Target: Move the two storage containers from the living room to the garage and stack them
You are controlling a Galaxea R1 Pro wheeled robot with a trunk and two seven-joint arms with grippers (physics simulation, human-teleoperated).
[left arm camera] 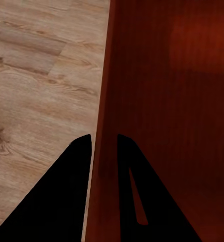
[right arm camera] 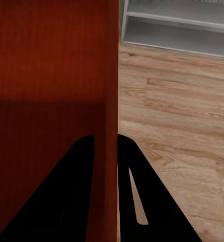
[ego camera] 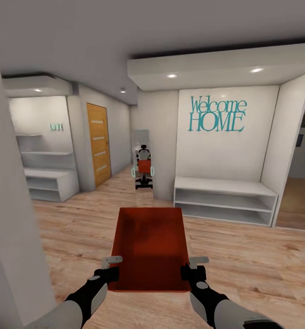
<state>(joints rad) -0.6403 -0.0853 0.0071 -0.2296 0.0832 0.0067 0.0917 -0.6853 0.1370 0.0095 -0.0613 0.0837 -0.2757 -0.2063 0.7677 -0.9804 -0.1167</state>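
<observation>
One orange-red storage container (ego camera: 152, 246) hangs in front of me above light wood planks, its open top facing up. My left gripper (ego camera: 111, 270) is shut on its left wall near the close corner. My right gripper (ego camera: 194, 269) is shut on the right wall opposite. In the left wrist view the thin red wall of the container (left arm camera: 167, 101) runs between the fingers of the left gripper (left arm camera: 104, 138). The right wrist view shows the same pinch by the right gripper (right arm camera: 105, 137) on the container (right arm camera: 51, 75). The garage and its floor are out of view.
Ahead on the right stands a low white shelf unit (ego camera: 225, 201) under teal "Welcome HOME" lettering (ego camera: 218, 115). A mirror (ego camera: 143, 169) straight ahead reflects me. A wooden door (ego camera: 98, 144) and white shelves (ego camera: 47, 183) are ahead left. A wall corner (ego camera: 6, 228) is close on my left.
</observation>
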